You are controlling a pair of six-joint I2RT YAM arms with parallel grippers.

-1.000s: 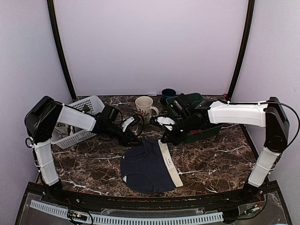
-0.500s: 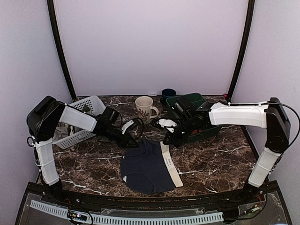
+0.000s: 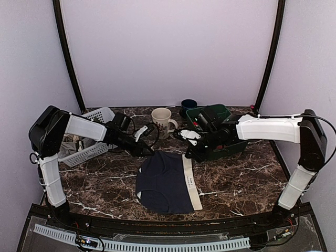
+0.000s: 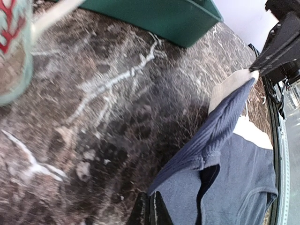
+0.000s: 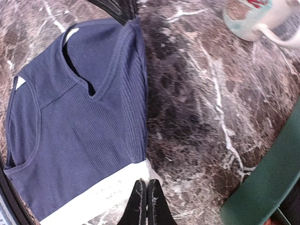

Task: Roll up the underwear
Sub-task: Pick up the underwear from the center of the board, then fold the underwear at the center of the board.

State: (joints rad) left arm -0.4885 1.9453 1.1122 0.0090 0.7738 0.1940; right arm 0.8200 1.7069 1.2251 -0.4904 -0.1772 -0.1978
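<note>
lying near the middle of the marble bench, the underwear is dark navy, with its cream waistband running down its right side. both arms reach in over its far edge. the left hand has its fingers pressed together on the far left corner of the navy cloth. the right hand is pinched shut on the far end of the waistband, its fingers meeting at the cream strip. in the left wrist view that pinched corner is lifted off the bench, and the far edge of the cloth rises toward it in a ridge between the two hands. the rest of the garment lies flat toward the near edge, one leg opening nearest the arm bases. beyond it stands a cream mug with a printed pattern. a green bin sits behind the right arm, a dark blue cup is at the back, and a white basket sits behind the left arm.
</note>
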